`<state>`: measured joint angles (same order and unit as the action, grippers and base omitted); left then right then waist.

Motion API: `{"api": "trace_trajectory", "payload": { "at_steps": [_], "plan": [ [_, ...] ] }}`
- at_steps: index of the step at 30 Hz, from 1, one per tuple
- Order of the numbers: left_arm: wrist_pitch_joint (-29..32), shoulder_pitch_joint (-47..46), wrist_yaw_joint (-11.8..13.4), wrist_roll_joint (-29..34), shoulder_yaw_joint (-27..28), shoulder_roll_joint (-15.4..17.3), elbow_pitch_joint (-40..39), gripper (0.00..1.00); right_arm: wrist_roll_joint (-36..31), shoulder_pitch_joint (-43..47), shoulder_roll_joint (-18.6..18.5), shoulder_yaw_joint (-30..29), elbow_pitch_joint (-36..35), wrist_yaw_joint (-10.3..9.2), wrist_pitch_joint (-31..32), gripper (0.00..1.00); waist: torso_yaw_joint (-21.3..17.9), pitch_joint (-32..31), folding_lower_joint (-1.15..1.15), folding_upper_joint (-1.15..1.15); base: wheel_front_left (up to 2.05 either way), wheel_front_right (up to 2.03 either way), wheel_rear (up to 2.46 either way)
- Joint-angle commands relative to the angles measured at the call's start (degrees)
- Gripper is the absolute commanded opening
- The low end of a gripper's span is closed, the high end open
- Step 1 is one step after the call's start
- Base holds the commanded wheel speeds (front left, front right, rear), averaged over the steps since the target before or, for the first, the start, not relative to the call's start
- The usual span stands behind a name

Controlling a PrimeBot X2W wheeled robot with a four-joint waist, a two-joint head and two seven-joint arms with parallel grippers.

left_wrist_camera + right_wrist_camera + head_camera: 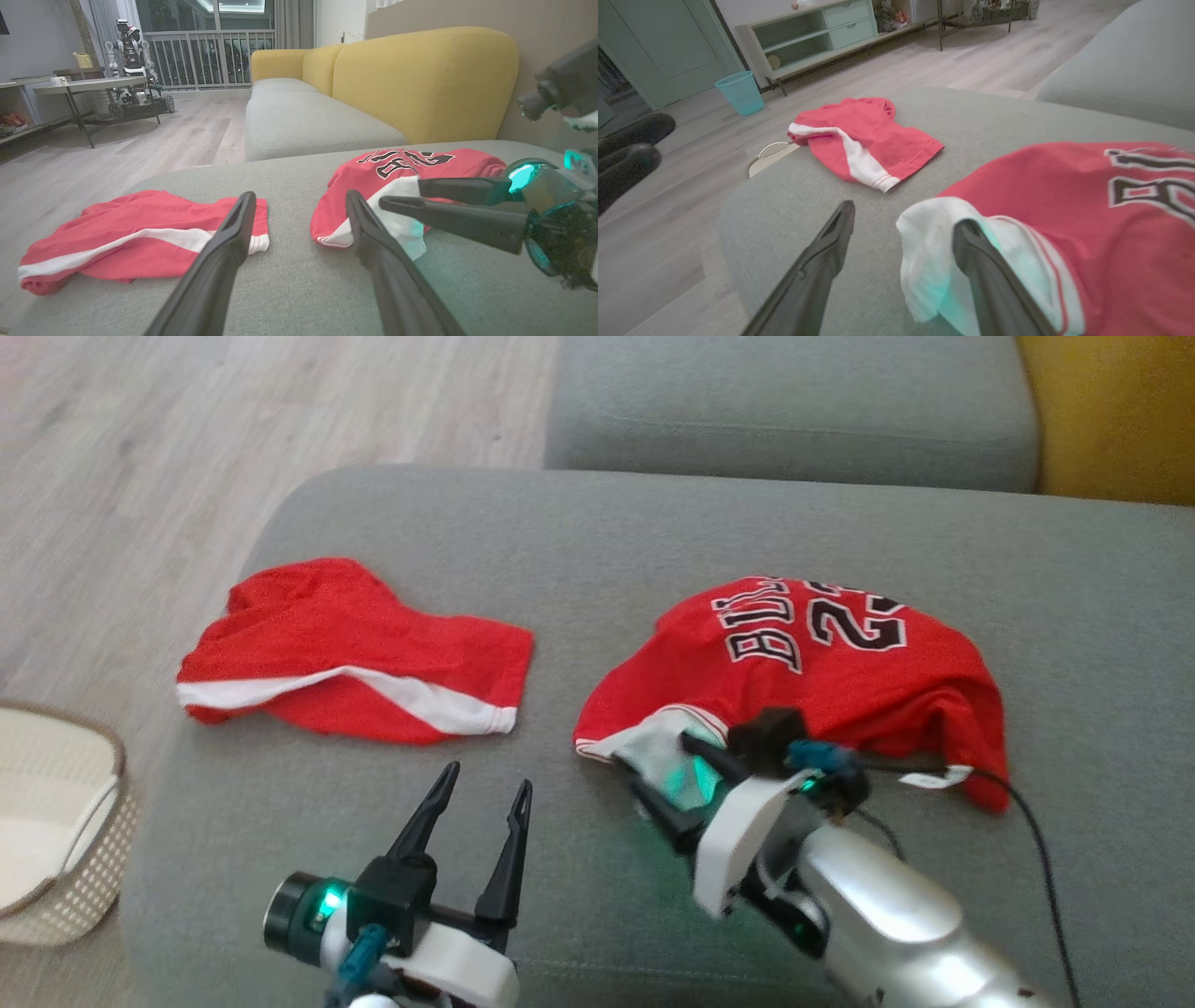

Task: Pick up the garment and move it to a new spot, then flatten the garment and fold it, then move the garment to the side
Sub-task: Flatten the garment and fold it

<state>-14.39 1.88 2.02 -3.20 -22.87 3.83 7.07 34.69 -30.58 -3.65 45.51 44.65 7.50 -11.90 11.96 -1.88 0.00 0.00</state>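
A crumpled red jersey (822, 663) with black-and-white lettering lies on the right of the grey sofa seat (635, 541). Its white-trimmed hem points toward me. My right gripper (665, 777) is open at that hem, and the white cloth drapes over one finger (971, 252) without being pinched. From the left wrist, the jersey (355, 186) and the right gripper (401, 193) show at the right. Red shorts (355, 635) with a white stripe lie flat on the left of the seat. My left gripper (489, 777) hovers open between the two garments, empty.
A white woven basket (56, 821) stands on the wood floor left of the seat. Another grey cushion (794, 401) and a yellow backrest (1111, 411) lie beyond. A black cable (1036, 840) trails along my right arm. A blue bin (740, 91) and a cabinet stand across the room.
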Motion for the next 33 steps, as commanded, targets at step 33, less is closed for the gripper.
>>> {"api": "trace_trajectory", "payload": {
  "at_steps": [33],
  "plan": [
    [-0.6,-3.9,0.7,-1.2,1.9,-0.9,-3.6,1.0,-37.4,21.2,0.8,-46.3,-26.2,-0.01,2.3,1.0,-13.7,1.3,0.0,0.0,0.0,0.0,0.0]
  ]
}}
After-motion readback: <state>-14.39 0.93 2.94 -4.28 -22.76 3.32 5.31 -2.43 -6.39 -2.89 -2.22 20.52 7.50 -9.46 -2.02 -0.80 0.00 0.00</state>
